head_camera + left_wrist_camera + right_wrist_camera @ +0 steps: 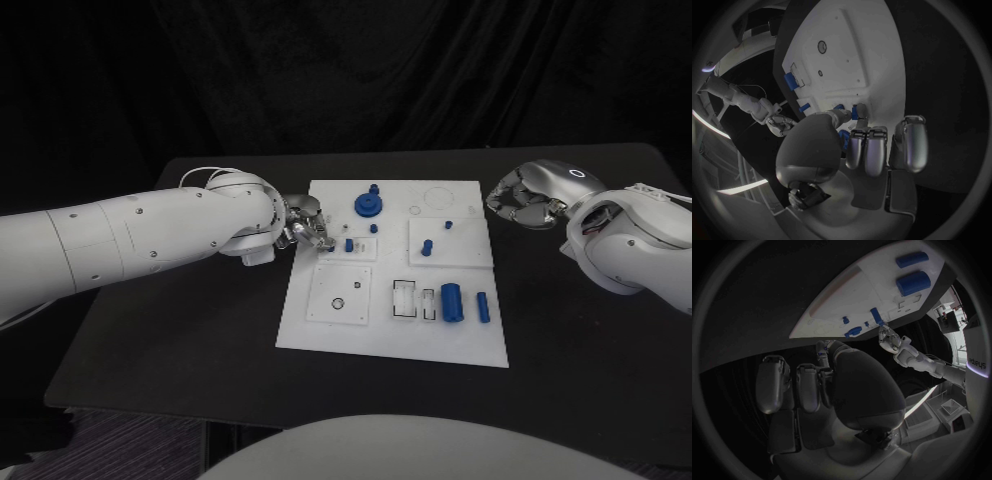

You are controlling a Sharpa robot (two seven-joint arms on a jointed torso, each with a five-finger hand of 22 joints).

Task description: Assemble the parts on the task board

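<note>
Black bench (173, 330) carries the white task board (378, 335) at its centre. Clock directions are read on the board in the head view.

Left arm reaches in from 9 o'clock; left hand (299, 228) sits over the board's left edge, fingers pinching a small blue peg (348, 244) at the small oblong sub-plate there. In the left wrist view the same peg (854, 111) shows at the fingertips (842, 116), touching the board. So the left hand is grasping that peg; whether it is already seated in a hole, cannot tell.

Right hand (528, 197) hangs off the board's right edge near 2 o'clock, fingers curled in, clenched on nothing visible, apart from the board.

Parts, largest first: blue round gear-like piece (371, 204) stands at 12 o'clock, looks placed. Fat blue cylinder (451, 302) and thin blue rod (482, 307) lie loose at 4 o'clock beside empty outlined slots, looks not yet assembled. Small blue pegs (428, 246) stand on the right sub-plate, look set.

Judgement: task partway, one peg in hand, cylinder and rod left.
</note>
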